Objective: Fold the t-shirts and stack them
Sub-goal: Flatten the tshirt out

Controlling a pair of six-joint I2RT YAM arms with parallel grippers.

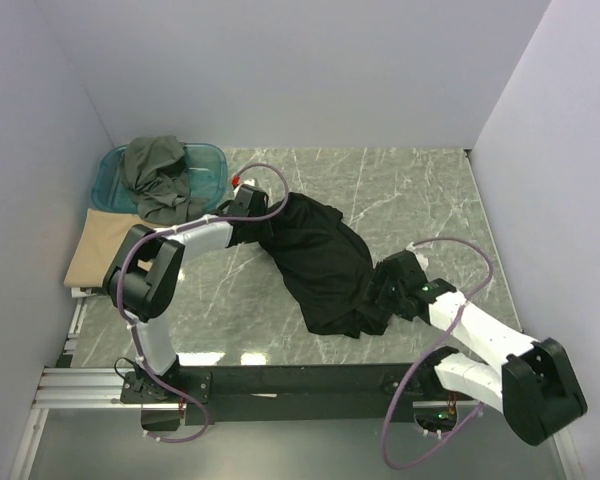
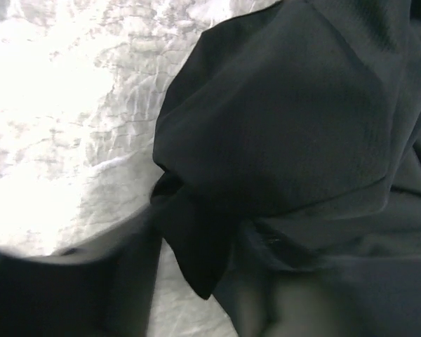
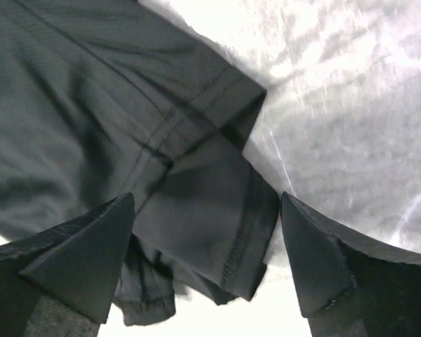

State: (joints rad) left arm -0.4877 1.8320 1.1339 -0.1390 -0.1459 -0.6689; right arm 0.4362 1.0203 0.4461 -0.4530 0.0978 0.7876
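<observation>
Your right gripper [image 3: 207, 203] stands wide, its two dark fingers apart on either side of a stitched hem of the black t-shirt [image 3: 126, 105], with nothing pinched between them. Your left gripper [image 1: 246, 204] sits at the far left corner of that same shirt; its wrist view shows blurred dark shapes against black cloth and bright table, so you cannot tell whether it is closed on the fabric or not. Between the two arms the black shirt lies in a rumpled diagonal across the middle of the marble-patterned table [image 1: 410, 190], lumpy and not yet laid out flat. Further left, at the table's edge, the tan-beige t-shirt [image 1: 95, 250] lies as a neat flat rectangle, which looks like a finished fold. Behind it, the dark grey-olive t-shirt [image 1: 155, 175] is bunched in the teal plastic tub [image 1: 212, 160]. By this showing you seem about a third through: one shirt folded, one in hand, one untouched, and nothing yet stacked.
</observation>
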